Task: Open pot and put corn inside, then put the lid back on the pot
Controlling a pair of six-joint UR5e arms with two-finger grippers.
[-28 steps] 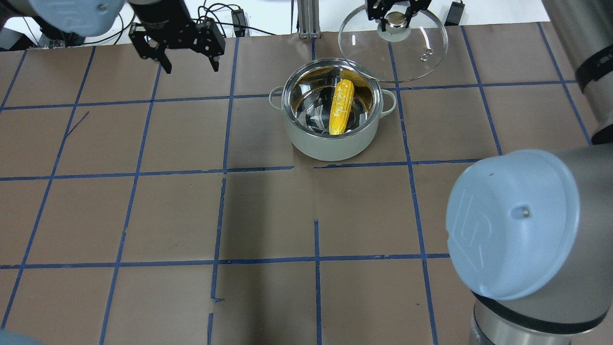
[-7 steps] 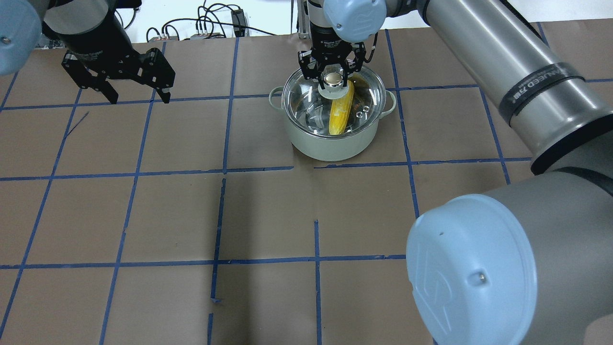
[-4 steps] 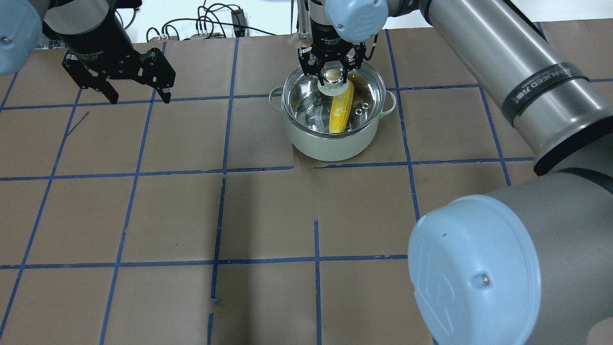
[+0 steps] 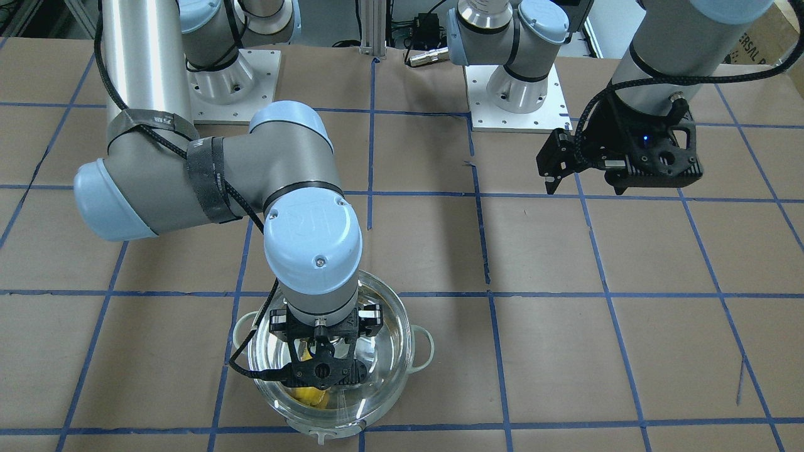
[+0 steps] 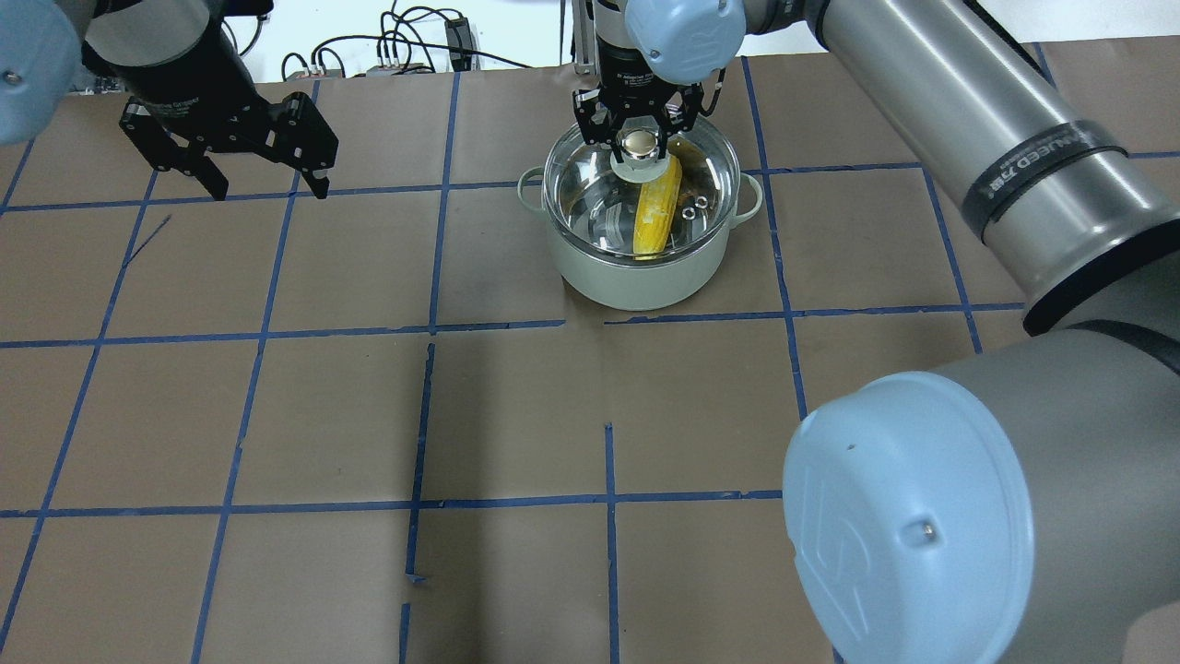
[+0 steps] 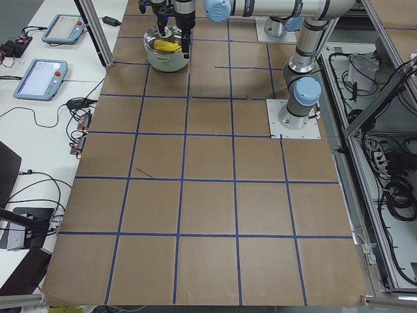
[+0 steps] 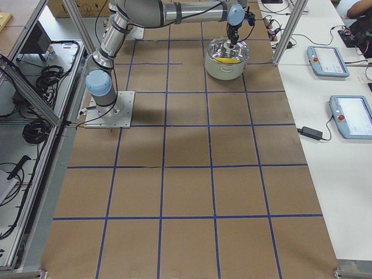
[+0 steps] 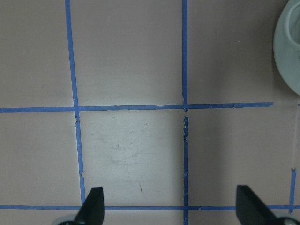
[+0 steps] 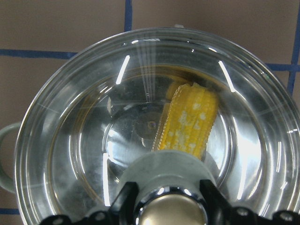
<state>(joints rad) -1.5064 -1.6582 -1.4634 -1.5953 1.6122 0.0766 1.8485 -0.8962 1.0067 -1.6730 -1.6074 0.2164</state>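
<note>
pot [image 5: 636, 277]: 1
corn [image 5: 653, 217]: 1, in pot
lid [image 5: 590, 184]: 1, on pot
right claw [image 5: 643, 148]: clamped on lid knob
left claw [image 5: 269, 192]: spread wide, empty
arm label [image 5: 1042, 166]: illegible

claw [image 9: 168, 200] clamps lid [image 9: 140, 89] | lid apparently seated on pot [image 9: 8, 130] | corn [image 9: 190, 122] inside

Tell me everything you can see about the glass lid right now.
The lid is round, clear, domed glass, with a pale ring-based knob that has a shiny top. It lies level over the pot, apparently seated on the rim. The right gripper clasps the knob from above, one finger on each side. The corn shows through the glass.
</note>
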